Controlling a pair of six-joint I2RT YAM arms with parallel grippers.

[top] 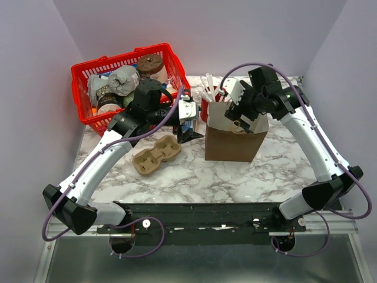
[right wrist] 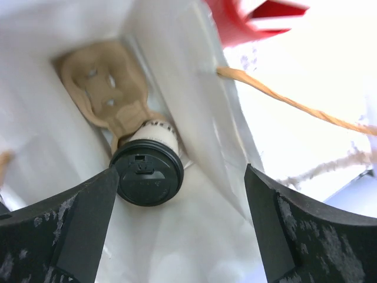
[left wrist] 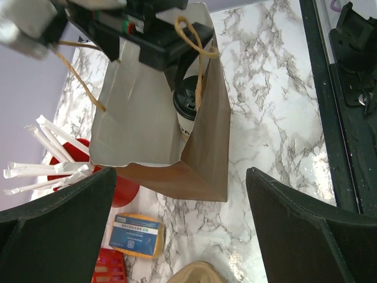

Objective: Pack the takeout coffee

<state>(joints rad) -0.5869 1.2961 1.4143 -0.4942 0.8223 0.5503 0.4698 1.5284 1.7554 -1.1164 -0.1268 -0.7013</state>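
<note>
Red plastic basket [top: 121,57]: far left at the back of the marble-look table [top: 177,177], stuffed with spare tubs and wrapped bits. Looks like the supply pile, not part of this job.
Tan pulp cup carrier [top: 156,154]: lying flat on the table in front of the basket with nothing in it, near the left arm.
Left jaws [top: 189,132]: wide open, nothing between them, just beside the bag's left side and aimed at it. My guess is it's there to steady the bag if it tips, but I see no contact.
Red cup with white wrapped straws [left wrist: 123,190]: tucked right behind the bag's left corner, outside it.
Brown paper bag with white lining and twine handles [top: 230,144]: standing upright mid-table with its mouth spread, so stuff can drop straight in.
Cream paper coffee cup with black lid [right wrist: 147,177]: down inside the bag, upright-ish, sitting against a second tan carrier [right wrist: 106,88] at the bottom. Can't tell if it's properly seated in a slot.
Right jaws [right wrist: 179,177]: spread wide over the bag mouth, one on each side of the cup from above, not touching it. I'd call the packing basically done.
</note>
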